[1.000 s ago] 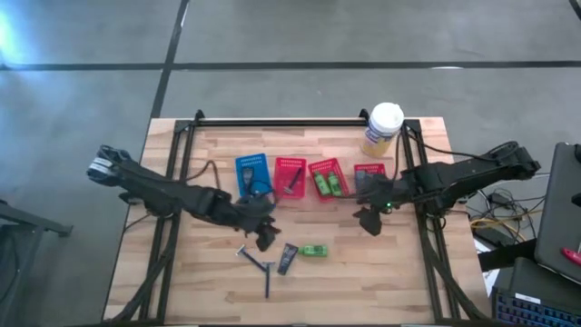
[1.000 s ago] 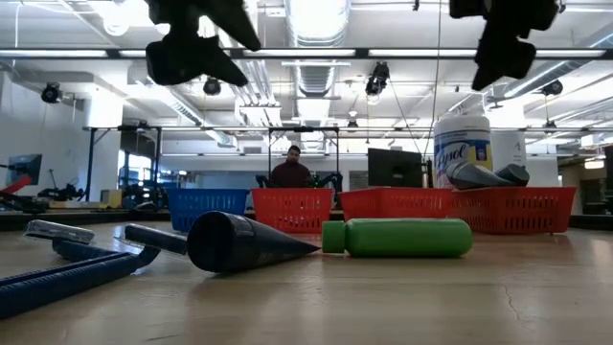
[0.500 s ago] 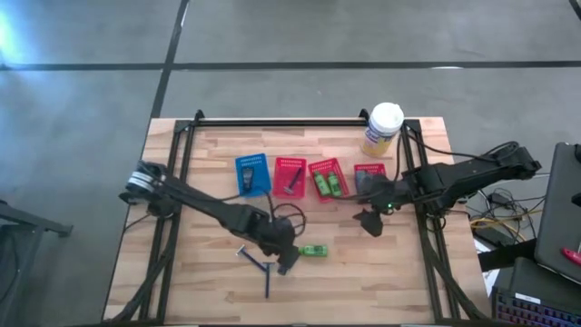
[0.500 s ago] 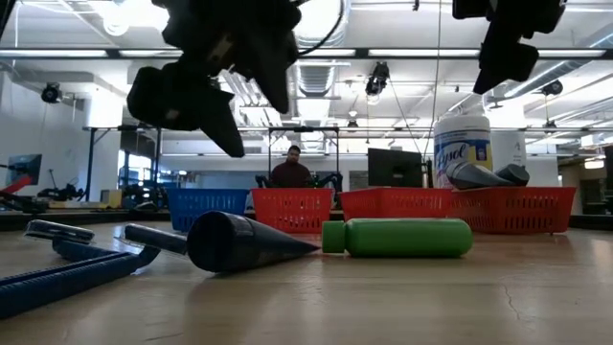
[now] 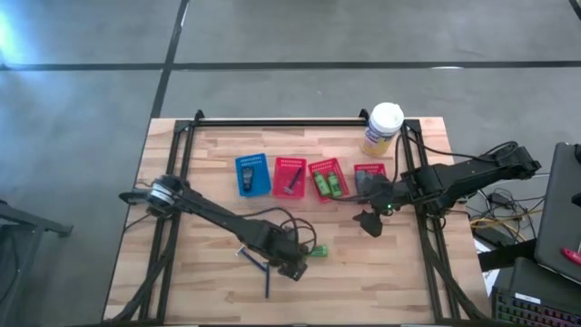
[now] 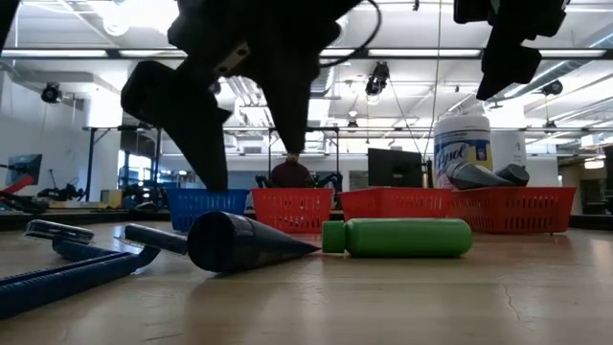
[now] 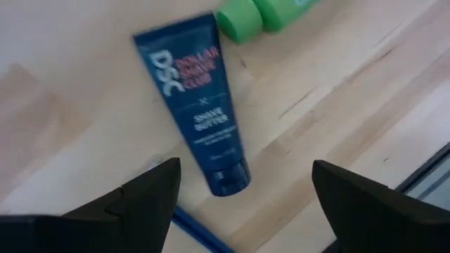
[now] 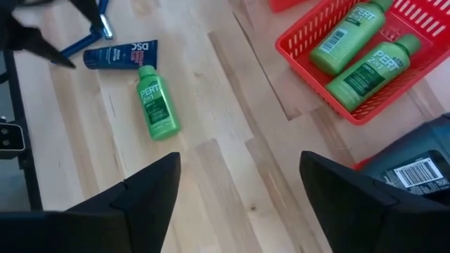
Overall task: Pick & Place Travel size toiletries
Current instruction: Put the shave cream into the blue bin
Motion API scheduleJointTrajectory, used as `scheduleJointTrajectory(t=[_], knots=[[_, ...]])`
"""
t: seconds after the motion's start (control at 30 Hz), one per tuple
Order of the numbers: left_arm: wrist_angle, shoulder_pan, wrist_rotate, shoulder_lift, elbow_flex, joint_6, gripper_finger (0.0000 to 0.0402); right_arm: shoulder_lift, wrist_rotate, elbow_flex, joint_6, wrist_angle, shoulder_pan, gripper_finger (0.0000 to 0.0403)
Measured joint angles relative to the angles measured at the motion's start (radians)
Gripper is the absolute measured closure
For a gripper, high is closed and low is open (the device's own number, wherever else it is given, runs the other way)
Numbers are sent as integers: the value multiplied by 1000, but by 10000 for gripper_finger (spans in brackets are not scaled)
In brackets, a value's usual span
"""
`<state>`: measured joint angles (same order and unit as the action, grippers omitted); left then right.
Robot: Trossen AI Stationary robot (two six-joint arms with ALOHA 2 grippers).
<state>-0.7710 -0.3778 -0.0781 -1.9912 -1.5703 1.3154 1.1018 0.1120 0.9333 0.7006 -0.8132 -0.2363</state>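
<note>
High view: the left gripper (image 5: 292, 263) hangs over the loose toiletries in front of the row of baskets, covering the dark tube. A green bottle (image 5: 317, 250) lies just beside it on the side toward the right arm, and 2 blue razors (image 5: 259, 270) lie on its other side. The right gripper (image 5: 369, 221) waits in front of the outermost red basket (image 5: 369, 170), which stands near the yellow canister (image 5: 382, 129).

Low view: the left gripper's fingers (image 6: 182, 120) stand spread, straddling the space above the dark tube (image 6: 239, 241), not touching it. The green bottle (image 6: 402, 237) lies cap-first against the tube's tip.

Left wrist view: the shave butter tube (image 7: 197, 102) lies flat between the 2 parted fingers (image 7: 151, 193), the green bottle's cap (image 7: 239, 17) at its crimped corner and a razor handle (image 7: 197, 228) by its cap.

Right wrist view: the right fingers (image 8: 151, 186) are apart and empty; 2 green bottles (image 8: 362, 60) already lie in a red basket (image 8: 309, 60).

The step looks like the reach for the tube. Next, the left gripper probably needs to drop, turn across the tube's width and close.
</note>
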Motion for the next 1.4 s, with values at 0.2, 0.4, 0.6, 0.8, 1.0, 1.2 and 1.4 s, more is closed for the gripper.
scheduleJointTrajectory(t=[0.2,0.4,0.6,0.8,1.0,1.2,1.4], knots=[[-36,-17,-7,-82,-36,-7,78,9,1,0,7,-1,0,108],[-47,-25,20,-114,-35,-5,83,13,2,0,19,-2,0,123],[-91,-25,44,-114,-33,-28,128,13,3,0,33,-4,0,140],[-92,-25,65,-114,-29,-79,202,13,4,0,33,-5,0,153],[-93,-21,70,-114,-29,-143,277,13,23,0,33,-5,0,163],[-139,-15,123,-36,-28,-156,279,13,23,0,33,-10,-2,162],[-176,31,299,155,-20,-137,274,12,31,0,41,-21,-7,141]])
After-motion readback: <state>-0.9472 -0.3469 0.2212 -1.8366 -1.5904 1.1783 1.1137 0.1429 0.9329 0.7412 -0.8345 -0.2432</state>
